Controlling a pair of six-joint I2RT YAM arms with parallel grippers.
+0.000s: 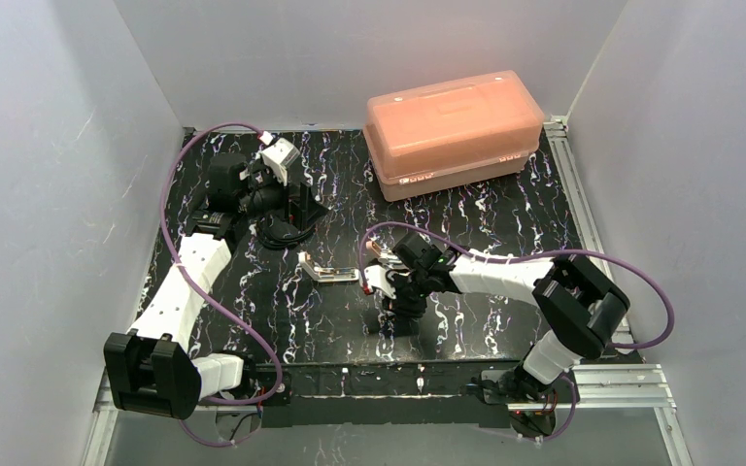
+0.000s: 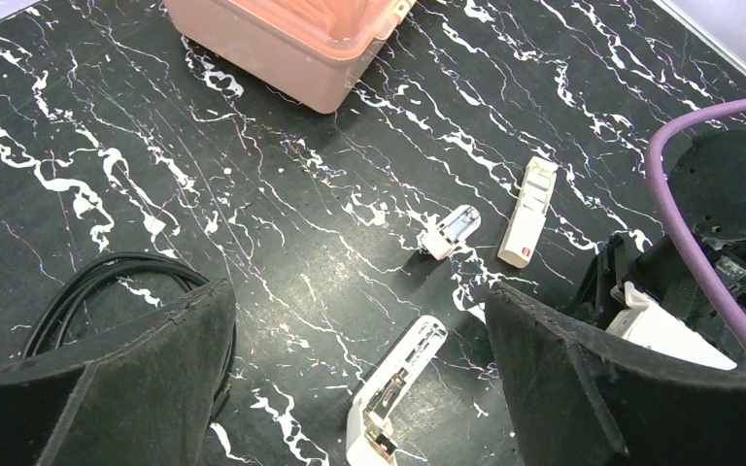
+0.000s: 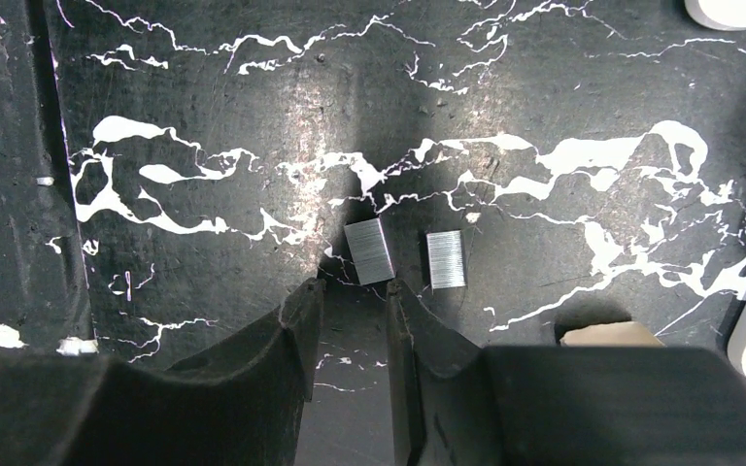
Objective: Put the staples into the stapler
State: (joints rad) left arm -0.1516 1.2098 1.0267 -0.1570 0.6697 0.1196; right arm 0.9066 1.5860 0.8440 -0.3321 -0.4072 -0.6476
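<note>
The white stapler [image 2: 393, 398] lies open on the black marbled table, its silvery metal channel showing; in the top view it [image 1: 325, 271] is at mid-table. Two short silver staple strips [image 3: 369, 250] [image 3: 446, 259] lie side by side on the table. My right gripper [image 3: 350, 291] hangs just short of the left strip, jaws a little apart and empty; in the top view it [image 1: 400, 316] points down, right of the stapler. My left gripper [image 2: 359, 289] is wide open and empty, high above the stapler, at the back left [image 1: 296, 209].
A small whitish packet [image 2: 452, 231] and a white oblong piece with a red mark [image 2: 527, 212] lie beyond the stapler. A tan block [image 3: 607, 333] sits right of the strips. A salmon lidded box [image 1: 452, 131] stands at the back. A black cable [image 2: 107, 282] lies by the left gripper.
</note>
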